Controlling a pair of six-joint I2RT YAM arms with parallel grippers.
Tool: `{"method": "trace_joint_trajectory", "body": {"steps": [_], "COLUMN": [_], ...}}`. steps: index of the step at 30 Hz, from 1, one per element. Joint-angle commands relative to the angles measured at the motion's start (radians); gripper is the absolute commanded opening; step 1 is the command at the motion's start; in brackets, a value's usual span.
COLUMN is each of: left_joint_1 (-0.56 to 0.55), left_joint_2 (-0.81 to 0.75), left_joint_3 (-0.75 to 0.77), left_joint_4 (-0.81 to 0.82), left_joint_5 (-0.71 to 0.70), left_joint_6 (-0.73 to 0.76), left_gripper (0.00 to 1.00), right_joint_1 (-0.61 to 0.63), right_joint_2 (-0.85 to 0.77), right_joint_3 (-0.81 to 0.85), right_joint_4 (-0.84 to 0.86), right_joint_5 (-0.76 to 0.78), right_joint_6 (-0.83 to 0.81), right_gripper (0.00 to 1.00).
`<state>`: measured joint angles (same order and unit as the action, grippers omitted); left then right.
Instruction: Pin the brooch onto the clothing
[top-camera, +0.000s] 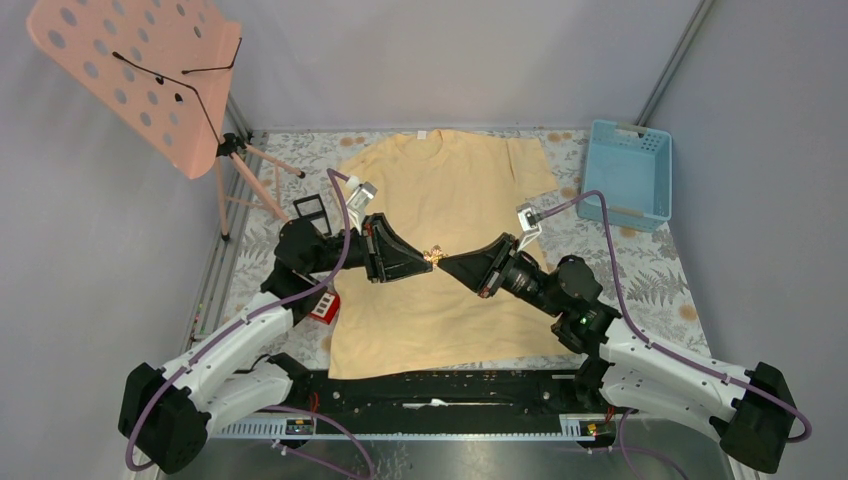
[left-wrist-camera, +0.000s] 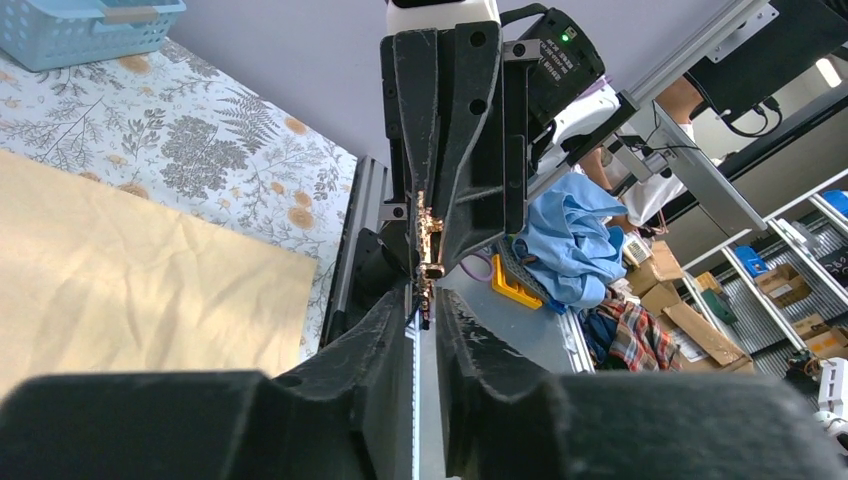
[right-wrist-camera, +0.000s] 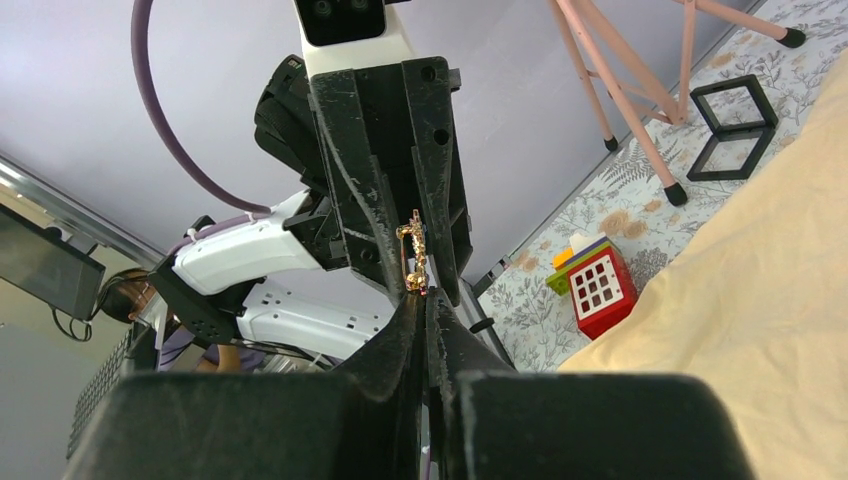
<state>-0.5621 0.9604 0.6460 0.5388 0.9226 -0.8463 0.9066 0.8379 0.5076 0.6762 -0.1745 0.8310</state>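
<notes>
small gold brooch (top-camera: 435, 256) aloft above flat pale yellow t-shirt (top-camera: 440, 180)

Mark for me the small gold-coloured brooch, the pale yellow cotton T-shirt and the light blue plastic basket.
small gold-coloured brooch (left-wrist-camera: 430, 245), left wrist view, middle of its ornament.
pale yellow cotton T-shirt (top-camera: 450, 185), top external view, bare chest area.
light blue plastic basket (top-camera: 628, 168), top external view, bare floor inside.

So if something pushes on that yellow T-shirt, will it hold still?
Probably not. The T-shirt looks thin and floppy, with soft creases, so it would likely bunch. It lies loose, spread flat on the floral tablecloth, so it may slide.
</notes>
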Motion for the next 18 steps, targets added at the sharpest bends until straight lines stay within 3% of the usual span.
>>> {"method": "trace_joint_trajectory", "body": {"steps": [1, 8, 15, 18], "left_joint_1": [-0.005, -0.005, -0.005, -0.005], "left_joint_2": [0.006, 0.003, 0.003, 0.002], "left_joint_3": [0.021, 0.02, 0.019, 0.019], "left_joint_4": [0.045, 0.046, 0.047, 0.047], "left_joint_5": [-0.003, -0.007, -0.008, -0.008], "left_joint_6": [0.004, 0.003, 0.003, 0.007], "left_gripper": [0.18, 0.19, 0.0, 0.0], "right_joint_1": [0.014, 0.018, 0.02, 0.02], "right_joint_2": [0.003, 0.008, 0.006, 0.007], "right_joint_3": [0.054, 0.045, 0.046, 0.042], "right_joint_4": [0.054, 0.05, 0.034, 0.029], "right_joint_5": [0.011, 0.015, 0.015, 0.012], "right_joint_6": [-0.027, -0.028, -0.036, -0.036], "right_gripper": [0.0, 0.0, 0.0, 0.0]}}
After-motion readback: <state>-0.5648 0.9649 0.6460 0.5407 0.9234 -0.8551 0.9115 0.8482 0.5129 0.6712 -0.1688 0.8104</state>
